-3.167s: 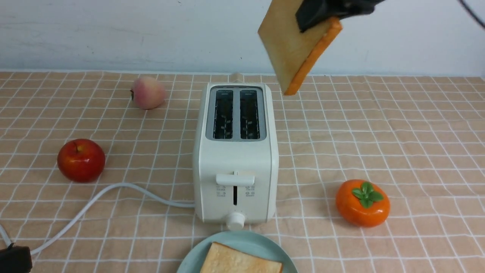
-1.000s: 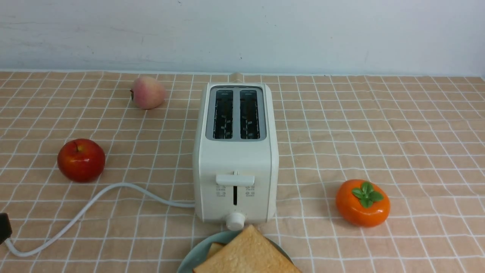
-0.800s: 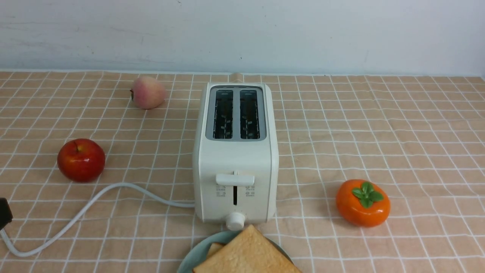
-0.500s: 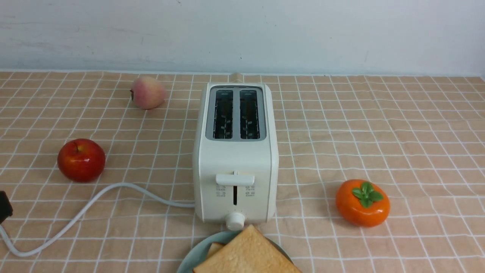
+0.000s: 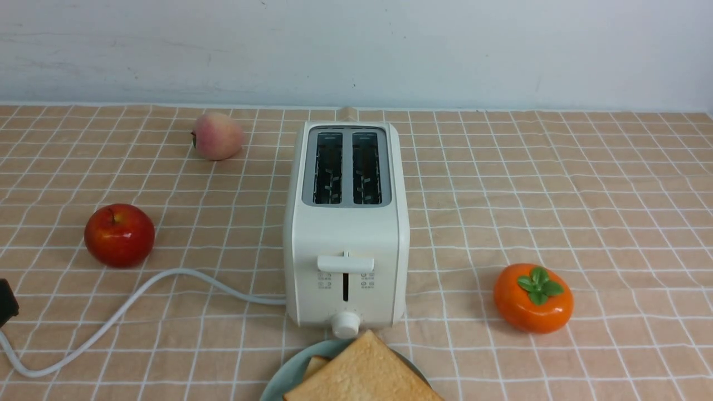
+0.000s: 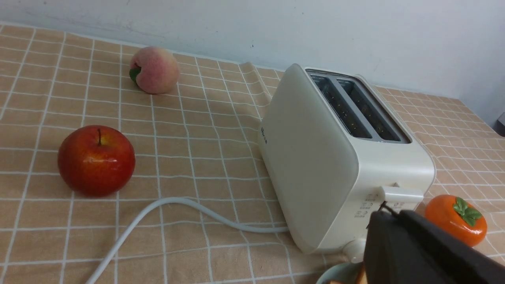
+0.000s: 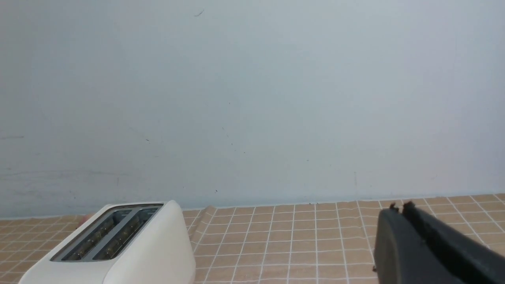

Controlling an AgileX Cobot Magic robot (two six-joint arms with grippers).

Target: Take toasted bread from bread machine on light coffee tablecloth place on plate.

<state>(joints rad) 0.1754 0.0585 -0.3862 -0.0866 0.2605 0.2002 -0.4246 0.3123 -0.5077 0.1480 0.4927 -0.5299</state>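
The cream-white bread machine (image 5: 345, 223) stands mid-table on the light coffee tablecloth (image 5: 557, 195), both slots empty. In front of it lies the mint-green plate (image 5: 281, 379), cut off by the picture's lower edge. One slice of toasted bread (image 5: 362, 373) lies on it, over a second slice (image 5: 315, 365) of which only a corner shows. My left gripper (image 6: 384, 213) is shut and empty, raised well above the table. My right gripper (image 7: 400, 207) is shut, holds nothing, and is raised to the right of the bread machine (image 7: 118, 244).
A red apple (image 5: 119, 234) sits left of the toaster and a peach (image 5: 217, 136) behind it at the back left. An orange persimmon (image 5: 533, 298) sits at the front right. The white cord (image 5: 139, 295) curves from the toaster to the left edge, beside a dark piece (image 5: 5, 303).
Three seconds ago my right gripper held the second slice high above the toaster; now that slice lies on the plate over the first. Over the last second nothing has visibly moved.
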